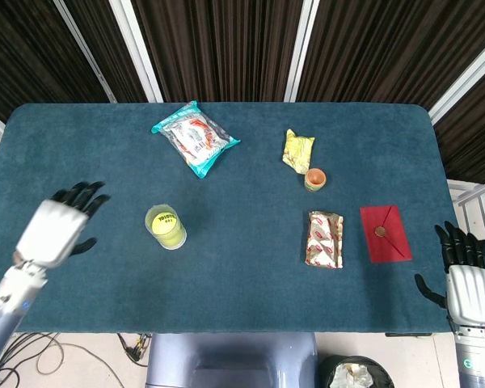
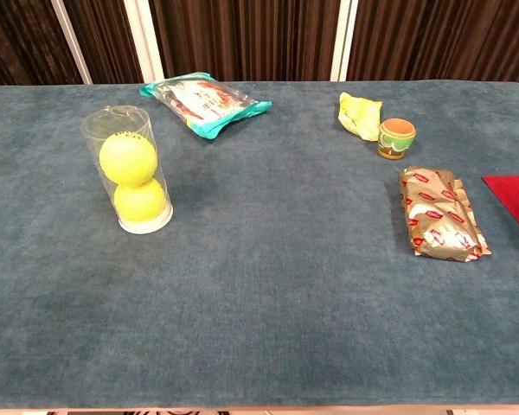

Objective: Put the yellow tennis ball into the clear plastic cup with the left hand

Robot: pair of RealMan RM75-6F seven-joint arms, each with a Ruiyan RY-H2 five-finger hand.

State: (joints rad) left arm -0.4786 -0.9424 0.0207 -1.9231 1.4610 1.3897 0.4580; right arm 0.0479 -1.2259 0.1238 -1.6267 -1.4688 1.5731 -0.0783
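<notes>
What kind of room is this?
Probably a robot test room: a table under blue cloth, dark curtains behind, and odd items laid out, such as a clear cup and snack bags.

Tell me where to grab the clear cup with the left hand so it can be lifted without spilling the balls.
Grip the clear plastic cup around its middle wall, coming from the side of the left hand. It stands upright, tall and narrow, with two tennis balls stacked inside, so a level side grasp probably keeps it steady.
</notes>
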